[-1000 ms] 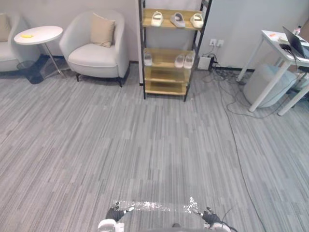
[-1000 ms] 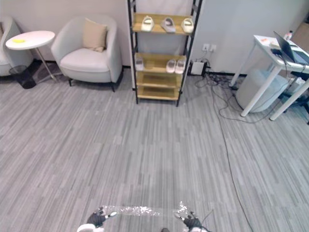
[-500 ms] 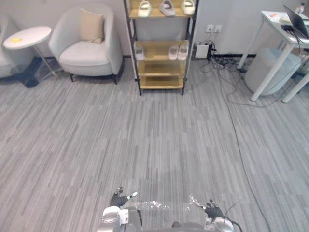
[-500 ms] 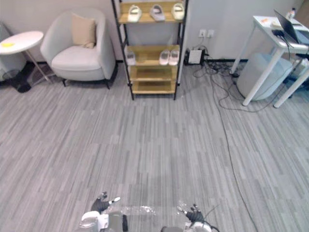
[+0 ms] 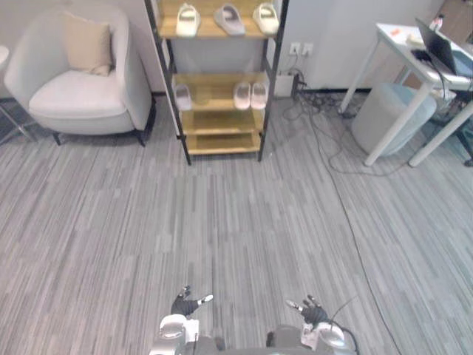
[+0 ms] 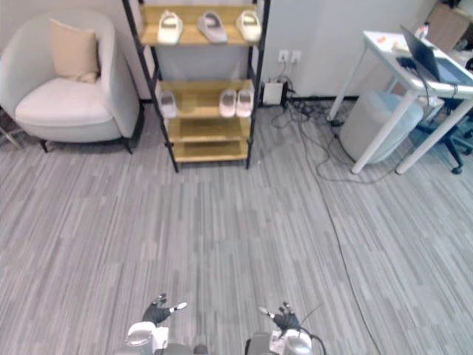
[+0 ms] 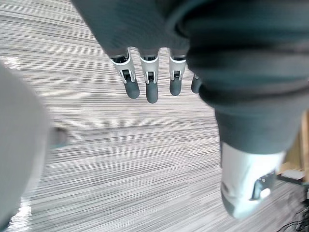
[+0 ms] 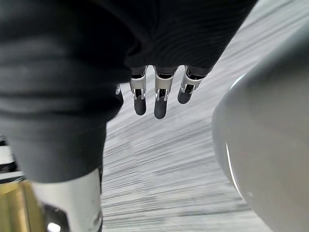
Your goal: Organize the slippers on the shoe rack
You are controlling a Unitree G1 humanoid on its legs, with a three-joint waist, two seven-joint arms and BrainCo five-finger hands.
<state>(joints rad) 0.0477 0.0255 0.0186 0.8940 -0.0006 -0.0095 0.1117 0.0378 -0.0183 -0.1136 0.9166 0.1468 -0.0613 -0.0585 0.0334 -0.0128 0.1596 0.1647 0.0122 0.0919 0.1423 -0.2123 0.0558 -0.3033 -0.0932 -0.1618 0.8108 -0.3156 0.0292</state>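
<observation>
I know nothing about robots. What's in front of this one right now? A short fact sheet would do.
Shoe rack: by the far wall, across the carpet
Top shelf: three slippers in a row
Second shelf: one slipper at left, a pair at right
Left hand: low, fingers straight, holding nothing
Right hand: likewise
Nearby: armchair left of rack, white desk right

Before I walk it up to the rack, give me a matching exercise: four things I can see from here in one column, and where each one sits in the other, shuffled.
Things:
1. grey slipper
2. pale slipper pair
3. beige cushion
4. laptop

Places:
A. on the white desk
B. top shelf of the shoe rack, middle
C. second shelf, right end
D. on the armchair

Pairs: 1-B; 2-C; 3-D; 4-A
</observation>
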